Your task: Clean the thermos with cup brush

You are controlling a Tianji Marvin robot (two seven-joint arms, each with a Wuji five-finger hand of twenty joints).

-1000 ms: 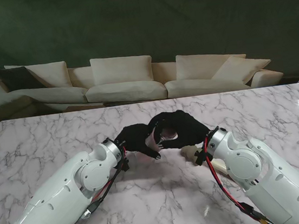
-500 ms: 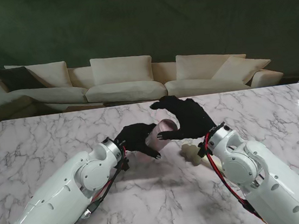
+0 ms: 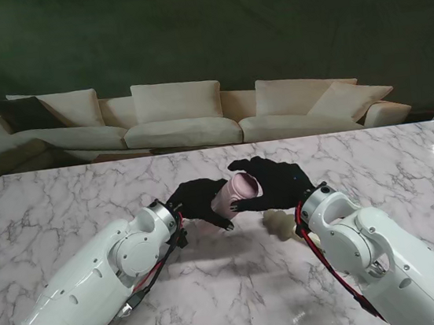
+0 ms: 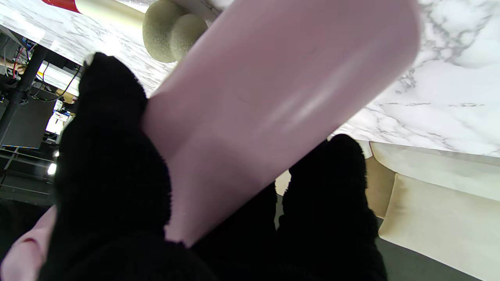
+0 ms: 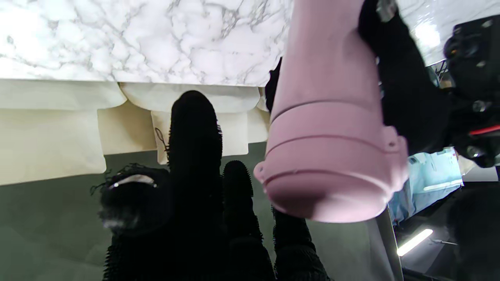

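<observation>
Thermos grasped by left robot hand above the desk

The left robot hand [image 3: 198, 200] grasps the pink thermos [image 3: 235, 193], tilted and raised off the marble desk [image 3: 64, 205]. The right robot hand [image 3: 275, 183] is closing, fingers [image 5: 194, 128] curling around the thermos cap end. The cup brush [image 3: 278, 222] lies on the desk near the right wrist.

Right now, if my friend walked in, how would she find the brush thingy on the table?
Start at the marble table and find the two black-gloved hands meeting mid-table around the pink thermos. Nearer to me from the right hand, beside its wrist, the cup brush lies on the marble. It is the only beige thing there, with a rounded, knobbly sponge head.
</observation>
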